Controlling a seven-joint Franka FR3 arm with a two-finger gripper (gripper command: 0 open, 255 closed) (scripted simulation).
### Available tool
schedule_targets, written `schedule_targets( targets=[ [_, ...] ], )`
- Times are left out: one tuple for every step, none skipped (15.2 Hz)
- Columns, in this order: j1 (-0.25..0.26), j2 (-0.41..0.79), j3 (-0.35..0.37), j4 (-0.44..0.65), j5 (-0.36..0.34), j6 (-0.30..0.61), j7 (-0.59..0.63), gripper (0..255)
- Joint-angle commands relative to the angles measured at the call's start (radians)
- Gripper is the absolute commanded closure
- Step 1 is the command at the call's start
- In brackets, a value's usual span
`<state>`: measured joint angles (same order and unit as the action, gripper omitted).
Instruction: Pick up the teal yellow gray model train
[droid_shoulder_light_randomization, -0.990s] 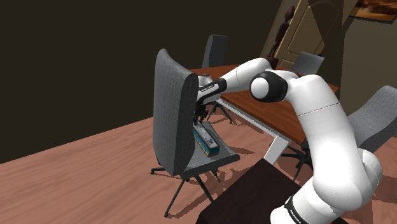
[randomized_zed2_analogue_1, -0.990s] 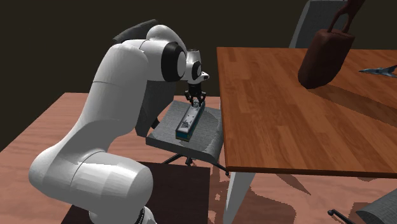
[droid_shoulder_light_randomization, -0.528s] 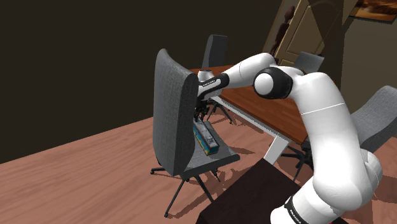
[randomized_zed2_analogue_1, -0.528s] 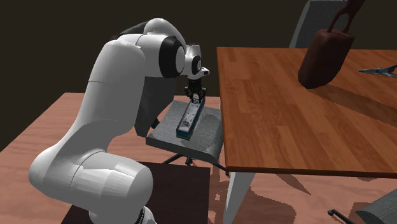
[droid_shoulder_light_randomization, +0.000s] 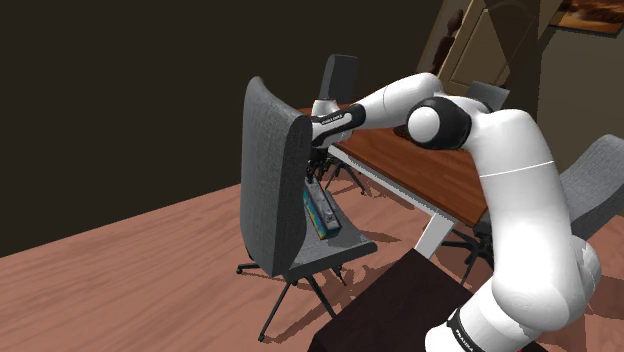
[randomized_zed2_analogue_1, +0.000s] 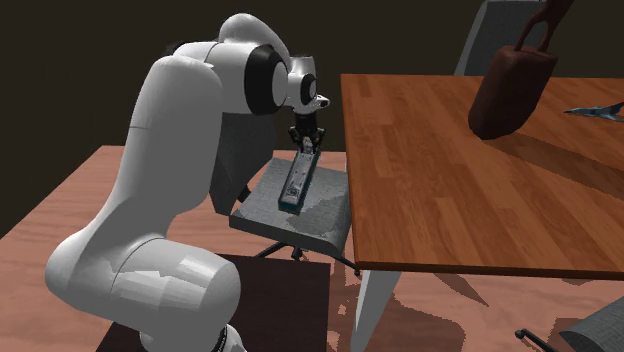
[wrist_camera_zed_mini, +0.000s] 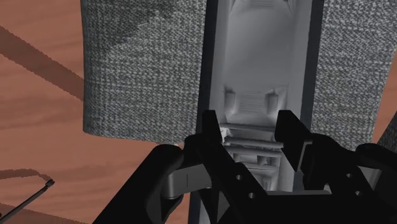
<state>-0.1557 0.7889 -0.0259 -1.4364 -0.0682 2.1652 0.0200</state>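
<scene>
End effector (randomized_zed2_analogue_1: 303, 148) closed on upper end of model train (randomized_zed2_analogue_1: 295, 182); fingers (wrist_camera_zed_mini: 213, 140) pressed against both sides. Train held tilted, extended toward 6 o'clock in second exterior view, lower end at or near grey chair seat (randomized_zed2_analogue_1: 325, 212). Grasp judged made; clear lift left to be done.

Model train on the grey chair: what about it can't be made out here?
- Shoulder view: the chair back hides part of the gripper and where it meets the model train.
- Wrist view: the picture's edge cuts off the train's far end.
- Second exterior view: too small to tell whether its lower end touches the seat.
</scene>
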Motion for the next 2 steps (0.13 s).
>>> schedule_targets(
  targets=[
    [-0.001, -0.01, 0.0, -0.001, 0.0, -0.007, -0.001, 255],
    [-0.001, -0.01, 0.0, -0.001, 0.0, -0.007, -0.001, 255]
  ],
)
